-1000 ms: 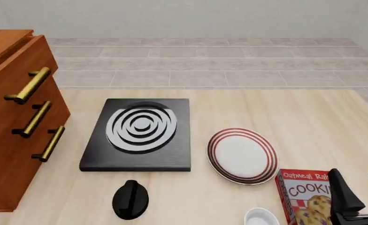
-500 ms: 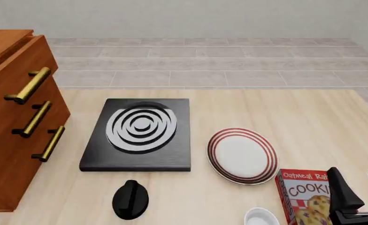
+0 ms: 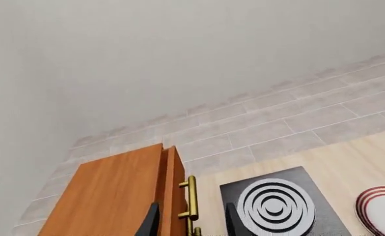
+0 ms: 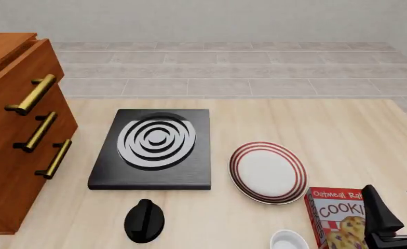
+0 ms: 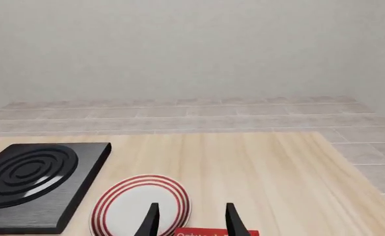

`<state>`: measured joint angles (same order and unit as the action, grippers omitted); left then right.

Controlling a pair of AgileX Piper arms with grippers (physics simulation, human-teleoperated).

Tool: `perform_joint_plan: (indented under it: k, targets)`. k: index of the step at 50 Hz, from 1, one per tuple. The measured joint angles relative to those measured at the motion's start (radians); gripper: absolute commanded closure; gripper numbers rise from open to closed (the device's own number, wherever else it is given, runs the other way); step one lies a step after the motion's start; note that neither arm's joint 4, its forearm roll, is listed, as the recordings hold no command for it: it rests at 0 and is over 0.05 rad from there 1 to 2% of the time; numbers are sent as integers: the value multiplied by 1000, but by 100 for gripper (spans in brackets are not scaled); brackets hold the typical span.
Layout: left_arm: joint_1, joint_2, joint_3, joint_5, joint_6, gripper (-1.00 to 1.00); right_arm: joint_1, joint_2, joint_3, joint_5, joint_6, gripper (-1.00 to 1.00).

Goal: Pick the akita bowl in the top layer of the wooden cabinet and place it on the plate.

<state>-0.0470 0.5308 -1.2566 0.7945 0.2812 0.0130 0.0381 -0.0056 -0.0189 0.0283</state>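
The wooden cabinet (image 4: 2, 171) stands at the left edge of the table, and its top layer (image 4: 20, 72) is pulled out a little past the lower drawers, brass handle (image 4: 31, 94) facing out. The akita bowl is hidden. The plate (image 4: 268, 172) lies right of centre with nothing on it. My right gripper (image 4: 395, 199) is open at the near right, beside the cookie box. In the left wrist view my left gripper (image 3: 192, 223) is open, with the cabinet (image 3: 114, 196) and a handle (image 3: 191, 196) ahead. The right wrist view shows the open right gripper (image 5: 191, 221) just short of the plate (image 5: 140, 209).
A black stove (image 4: 153, 148) with white rings lies between cabinet and plate. A black knob-like object (image 4: 145, 220) sits near the front edge. A red cookie box (image 4: 338, 218) and a plain white small bowl (image 4: 288, 241) stand at the near right.
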Motion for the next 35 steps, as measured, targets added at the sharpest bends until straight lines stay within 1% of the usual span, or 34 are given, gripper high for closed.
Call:
perform_joint_plan:
  k: [14, 19, 30, 35]
  targets:
    - [11, 66, 6, 3, -3, -100, -1, -3, 0, 2, 5, -100]
    - [13, 82, -6, 29, 6, -100, -2, -13, 0, 11, 8, -100]
    - [21, 133, -76, 113, 10, -100, -7, -26, 0, 22, 10, -100]
    - [25, 155, -88, 140, 8, -100, -8, -28, 0, 23, 11, -100]
